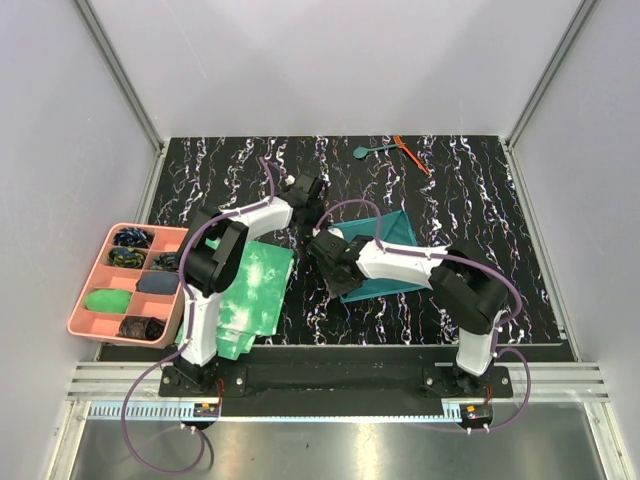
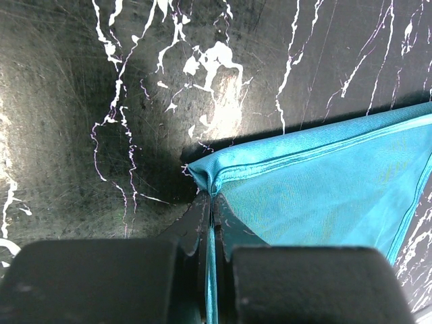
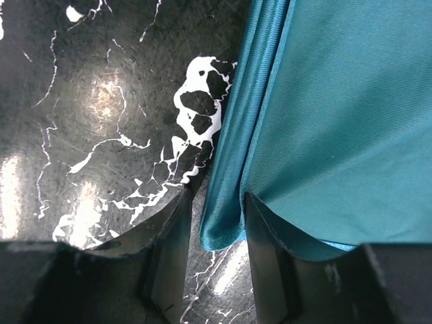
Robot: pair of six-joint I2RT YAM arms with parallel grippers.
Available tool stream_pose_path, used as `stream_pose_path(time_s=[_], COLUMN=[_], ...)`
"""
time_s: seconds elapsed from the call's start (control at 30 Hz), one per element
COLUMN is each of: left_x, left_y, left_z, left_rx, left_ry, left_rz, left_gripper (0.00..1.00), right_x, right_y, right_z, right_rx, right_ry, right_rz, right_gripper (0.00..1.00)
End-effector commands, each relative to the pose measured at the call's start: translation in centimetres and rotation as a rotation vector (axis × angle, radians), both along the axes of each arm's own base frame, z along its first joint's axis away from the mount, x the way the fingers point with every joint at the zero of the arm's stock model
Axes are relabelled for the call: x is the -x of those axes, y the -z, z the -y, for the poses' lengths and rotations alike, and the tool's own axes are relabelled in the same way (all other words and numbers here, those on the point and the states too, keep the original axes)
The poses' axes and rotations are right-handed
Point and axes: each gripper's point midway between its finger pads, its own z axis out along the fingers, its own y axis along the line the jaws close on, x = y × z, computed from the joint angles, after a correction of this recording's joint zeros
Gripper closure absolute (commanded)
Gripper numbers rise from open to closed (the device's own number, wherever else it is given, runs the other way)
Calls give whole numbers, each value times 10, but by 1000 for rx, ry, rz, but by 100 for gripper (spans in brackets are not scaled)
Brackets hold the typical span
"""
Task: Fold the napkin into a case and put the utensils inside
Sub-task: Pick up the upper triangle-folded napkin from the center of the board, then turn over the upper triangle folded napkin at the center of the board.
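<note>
Clearly the main risk sits at the right claw [image 3: 217, 199]: its jaws straddle the doubled hem of the plain dark teal cloth napkin [image 1: 398, 232], but a sliver of black marbled tabletop [image 1: 480, 220] shows beside one finger, so I cannot tell whether it is biting the cloth or only bracketing it. If it pulls without a firm bite, the slippery fold would likely slide out and the layers fall askew.

The left claw [image 2: 210, 202] is clenched on a corner of the napkin, and only a thin bit of hem is caught. A sideways tug could strip that too.

The napkin lies mid-tabletop between the two claws. It is nearly as wide as long, so it has no clear long axis, and it sits skewed, one corner pointing toward the far edge. There the teal plastic spoon [image 1: 372, 150] and thin orange-red stick utensil [image 1: 412, 155] wait, well apart from the cloth.
</note>
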Motion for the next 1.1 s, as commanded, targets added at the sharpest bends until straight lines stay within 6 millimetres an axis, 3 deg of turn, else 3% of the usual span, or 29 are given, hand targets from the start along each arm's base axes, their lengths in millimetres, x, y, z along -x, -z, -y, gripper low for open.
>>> stream_pose_path(time_s=[0.0,0.1,0.37,0.53,0.67,0.87,1.07], left_x=[5,6,11,8,9,20,26], left_y=[8,8,9,-7,-25,-40,-46], left_z=[-5,-4,-5,-11,-16,-13,-3], left_rx=[-1,13,50,64,95,176,256], left_ry=[1,12,31,45,48,36,33], left_rz=[-19,-20,-26,8,23,15,-1], left_gripper=[98,94,81,63,53,49,48], right_x=[8,12,11,0,-2,-3,-2], right_y=[24,36,50,24,-3,-29,-40], right_z=[13,21,34,25,10,5,8], right_rx=[104,166,286,236,119,-33,-137], right_ry=[-1,-6,-11,8,-14,-23,-4], right_rz=[-9,-10,20,81,100,87,54], right_gripper=[57,62,87,100,100,100,100])
